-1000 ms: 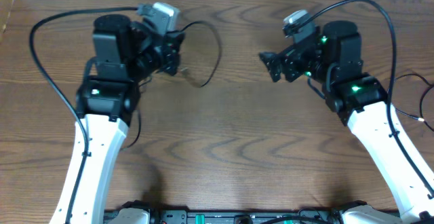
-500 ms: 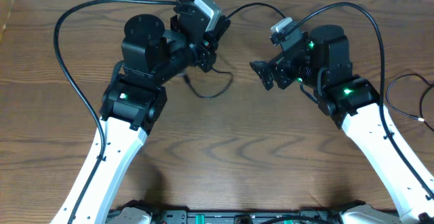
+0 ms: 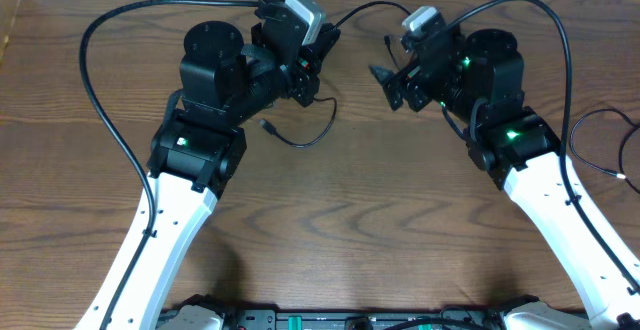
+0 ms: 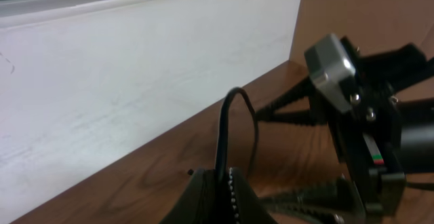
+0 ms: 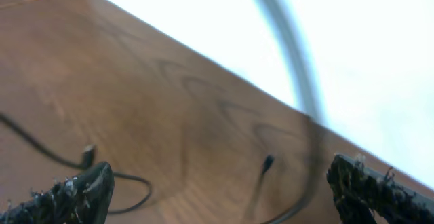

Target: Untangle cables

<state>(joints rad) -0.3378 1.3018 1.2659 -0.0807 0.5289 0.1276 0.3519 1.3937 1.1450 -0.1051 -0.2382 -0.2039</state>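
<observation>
— Brown wood-grain table [image 3: 350, 220], white wall [image 4: 135, 81] behind?
— Yes. Near the far edge, pinched tight in the left gripper [image 3: 310, 85]: thin black cable [image 3: 318, 135].
— Lying which way?
— Curling down onto the wood, plug end [image 3: 264, 125] pointing left; arching rightward above, toward the right gripper [image 3: 386, 85], spread wide.

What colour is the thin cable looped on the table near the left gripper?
Black; the cable shows best in the overhead view.
</observation>
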